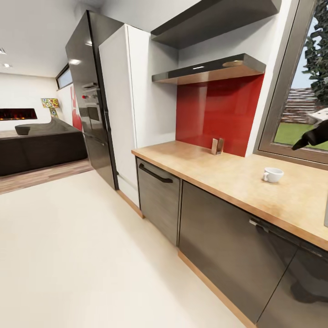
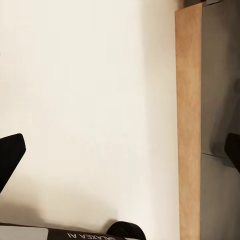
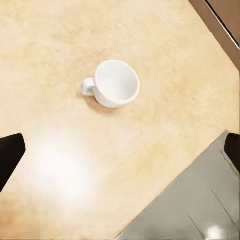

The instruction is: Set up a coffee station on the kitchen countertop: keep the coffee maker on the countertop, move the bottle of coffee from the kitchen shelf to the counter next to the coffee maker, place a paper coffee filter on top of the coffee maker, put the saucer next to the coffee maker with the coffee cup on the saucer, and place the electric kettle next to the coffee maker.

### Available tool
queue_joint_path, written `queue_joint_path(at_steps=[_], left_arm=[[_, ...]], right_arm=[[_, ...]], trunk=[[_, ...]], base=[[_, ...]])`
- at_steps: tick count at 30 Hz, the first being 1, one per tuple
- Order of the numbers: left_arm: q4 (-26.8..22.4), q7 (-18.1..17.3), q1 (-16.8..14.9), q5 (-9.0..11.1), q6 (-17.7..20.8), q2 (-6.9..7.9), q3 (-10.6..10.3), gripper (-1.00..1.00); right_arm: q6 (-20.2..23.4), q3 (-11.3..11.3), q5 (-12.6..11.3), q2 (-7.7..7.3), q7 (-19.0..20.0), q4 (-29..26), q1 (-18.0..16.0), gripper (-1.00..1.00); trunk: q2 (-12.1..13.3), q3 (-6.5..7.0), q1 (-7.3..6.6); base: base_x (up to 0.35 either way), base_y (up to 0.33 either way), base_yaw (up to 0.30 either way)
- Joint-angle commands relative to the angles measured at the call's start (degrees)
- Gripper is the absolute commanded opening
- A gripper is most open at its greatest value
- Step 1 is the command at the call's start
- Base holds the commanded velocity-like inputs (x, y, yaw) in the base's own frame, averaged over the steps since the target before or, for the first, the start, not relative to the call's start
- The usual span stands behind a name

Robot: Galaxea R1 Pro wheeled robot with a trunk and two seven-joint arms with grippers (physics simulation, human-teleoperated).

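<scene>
A small white coffee cup (image 1: 273, 175) stands upright on the light wood kitchen countertop (image 1: 214, 173), its handle toward the front edge. My right gripper (image 3: 120, 152) hangs open above the counter, with the coffee cup (image 3: 116, 83) ahead of its black fingertips (image 3: 10, 156) and apart from them. In the head view the right gripper (image 1: 313, 135) shows as a dark shape in front of the window. My left gripper (image 2: 120, 155) is open over the pale floor, holding nothing. The coffee maker, bottle of coffee, paper coffee filter, saucer and electric kettle are out of view.
A grey sink corner (image 3: 200, 205) lies close to the cup. A small wooden holder (image 1: 217, 146) stands by the backsplash. Dark cabinet fronts (image 1: 228, 246) run below the counter, with a tall black fridge (image 1: 91, 100) at its far end. Two dark shelves (image 1: 209, 68) hang above.
</scene>
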Motion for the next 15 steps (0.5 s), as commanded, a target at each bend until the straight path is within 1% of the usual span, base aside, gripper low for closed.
queue_joint_path(at_steps=[1, 3, 4, 5, 6, 8, 15], left_arm=[[0.0, -0.2, 0.0, 0.0, 0.4, 0.01, 0.2, 1.00], [0.0, -0.2, 0.0, 0.0, 0.4, 0.01, 0.2, 1.00], [0.0, -0.2, 0.0, 0.0, 0.4, 0.01, 0.2, 1.00], [0.0, -0.2, 0.0, 0.0, 0.4, 0.01, 0.2, 1.00], [0.0, -0.2, 0.0, 0.0, 0.4, 0.00, 0.2, 1.00], [0.0, -0.2, 0.0, 0.0, 0.4, 0.01, 0.2, 1.00], [0.0, -0.2, 0.0, 0.0, 0.4, 0.01, 0.2, 1.00]], right_arm=[[-0.4, -0.2, 1.7, -0.28, 1.8, 0.0, -0.2, 1.00], [-1.9, -0.1, 3.5, -0.70, 3.6, 0.3, -0.3, 1.00], [-3.4, -0.1, 4.6, -0.99, 4.8, 0.9, -0.4, 1.00], [-4.1, -0.1, 5.1, -1.12, 5.2, 1.3, -0.4, 1.00], [-7.0, -0.1, 6.5, -1.95, 6.5, 3.5, -0.5, 1.00], [-7.2, -0.1, 6.6, -2.02, 6.6, 3.7, -0.4, 1.00], [-7.6, -0.2, 6.9, -2.13, 6.5, 4.1, -0.2, 1.00]], trunk=[[0.0, -0.06, 0.00], [0.0, -0.06, 0.00], [0.0, -0.06, 0.00], [0.0, -0.06, 0.00], [0.0, -0.06, 0.00], [0.0, -0.06, 0.00], [0.0, -0.06, 0.00]], base=[[0.066, -0.052, 0.000], [0.116, -0.093, 0.000], [0.172, -0.138, 0.000], [0.185, -0.149, 0.000], [0.047, -0.033, 0.000], [0.074, -0.043, 0.000], [0.152, -0.082, 0.000]])
